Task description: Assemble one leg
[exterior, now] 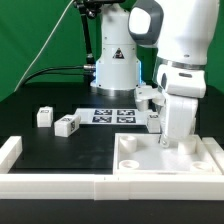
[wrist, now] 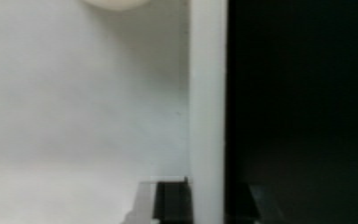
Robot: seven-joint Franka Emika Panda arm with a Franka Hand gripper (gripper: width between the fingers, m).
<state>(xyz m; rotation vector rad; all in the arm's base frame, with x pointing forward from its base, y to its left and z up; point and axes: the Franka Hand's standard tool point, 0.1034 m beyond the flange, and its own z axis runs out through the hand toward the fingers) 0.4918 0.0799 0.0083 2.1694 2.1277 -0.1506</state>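
White plastic is nearly everything that matters here. The tabletop lies flat at the exterior view's right, and the claw hangs low over its rear part, near one corner, I think because a corner hole is where a leg must go in. The claw grips the tabletop's rim, though in the exterior view the big white hand hides the fingers, and a small dark square beside it could be a tag or only a shadow. The wrist view helps, as it shows the fingers on either side of the tabletop's raised rim. Two loose parts wait at the exterior view's left, well apart from the tabletop: the first leg and, near it, the second leg. Both lie on the table, probably so that the arm can take one without touching the other. Between them and the claw lies the marker board, flat. The table is matte black, so the white pieces stand out clearly, and white border bars close its near side. Behind the arm's base there is a green backdrop, and black cables run across it.
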